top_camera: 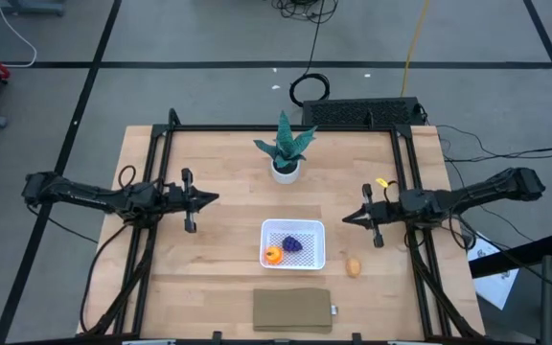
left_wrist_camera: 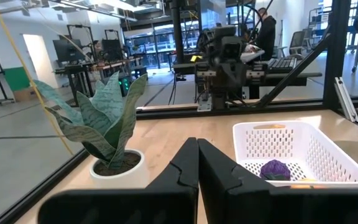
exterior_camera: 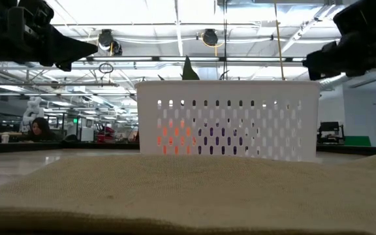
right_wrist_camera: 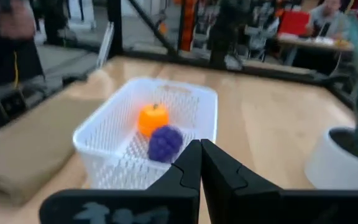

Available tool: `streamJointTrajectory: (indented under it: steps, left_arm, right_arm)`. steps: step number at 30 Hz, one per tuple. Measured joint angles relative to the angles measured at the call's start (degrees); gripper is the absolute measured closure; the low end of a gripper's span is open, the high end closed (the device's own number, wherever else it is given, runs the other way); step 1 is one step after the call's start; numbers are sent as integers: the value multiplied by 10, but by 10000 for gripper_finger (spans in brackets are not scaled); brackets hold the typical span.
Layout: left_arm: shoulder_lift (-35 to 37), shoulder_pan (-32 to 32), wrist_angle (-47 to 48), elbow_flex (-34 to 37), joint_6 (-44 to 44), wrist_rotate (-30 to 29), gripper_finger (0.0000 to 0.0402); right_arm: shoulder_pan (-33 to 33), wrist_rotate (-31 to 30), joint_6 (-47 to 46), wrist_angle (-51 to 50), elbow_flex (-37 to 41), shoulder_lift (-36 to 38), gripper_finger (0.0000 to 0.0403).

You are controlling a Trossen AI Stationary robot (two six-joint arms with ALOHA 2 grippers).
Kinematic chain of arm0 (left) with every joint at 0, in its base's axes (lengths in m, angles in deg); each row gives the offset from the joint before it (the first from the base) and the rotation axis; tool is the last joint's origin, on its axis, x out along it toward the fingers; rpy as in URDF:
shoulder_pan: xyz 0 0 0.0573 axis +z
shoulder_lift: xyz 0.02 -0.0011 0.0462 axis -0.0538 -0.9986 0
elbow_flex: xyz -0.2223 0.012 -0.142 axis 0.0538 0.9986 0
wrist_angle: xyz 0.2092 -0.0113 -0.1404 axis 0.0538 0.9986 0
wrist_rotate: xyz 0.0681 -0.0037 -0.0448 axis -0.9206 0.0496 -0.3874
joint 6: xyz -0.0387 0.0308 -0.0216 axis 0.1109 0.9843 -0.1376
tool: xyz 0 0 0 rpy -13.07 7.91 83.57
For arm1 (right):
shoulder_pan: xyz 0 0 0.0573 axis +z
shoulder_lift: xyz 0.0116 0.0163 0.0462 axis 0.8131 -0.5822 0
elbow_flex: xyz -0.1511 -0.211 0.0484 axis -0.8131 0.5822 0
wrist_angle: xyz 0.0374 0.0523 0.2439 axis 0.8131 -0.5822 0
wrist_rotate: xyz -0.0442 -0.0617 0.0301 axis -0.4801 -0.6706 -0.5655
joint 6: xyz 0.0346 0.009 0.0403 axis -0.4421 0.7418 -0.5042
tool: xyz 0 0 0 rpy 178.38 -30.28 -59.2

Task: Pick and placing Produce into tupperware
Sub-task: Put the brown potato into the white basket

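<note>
While upright, tan-yellow oval piece (top_camera: 354,266).

the wooden tabletop (top_camera: 209,259) carries a white mesh tupperware (top_camera: 311,257) near its middle. behind the tupperware stands a teal potted plant (top_camera: 286,153), in front of it lies a flat brown slab (top_camera: 291,310), and just beside it, toward the right arm's side, a tan-yellow oval piece (top_camera: 354,266) rests on the bare wood.
</note>
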Motion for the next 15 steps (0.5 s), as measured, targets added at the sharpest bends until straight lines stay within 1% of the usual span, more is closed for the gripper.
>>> streamJointTrajectory:
  steps: [3, 7, 10, 15]
  left_arm:
    - [0, 0, 1, 0, 0, 0, 401]
    - [0, 0, 4, 0, 0, 0, 401]
    - [0, 0, 4, 0, -1, 0, 401]
    - [0, 0, 5, 0, -1, 0, 401]
  right_arm:
    - [12, -26, 8, -7, -9, -12, 403]
    - [19, -28, 1, -28, -27, -25, 393]
    - [23, -29, -21, -76, -56, -40, 371]
    - [28, -29, -39, -154, -114, -71, 316]
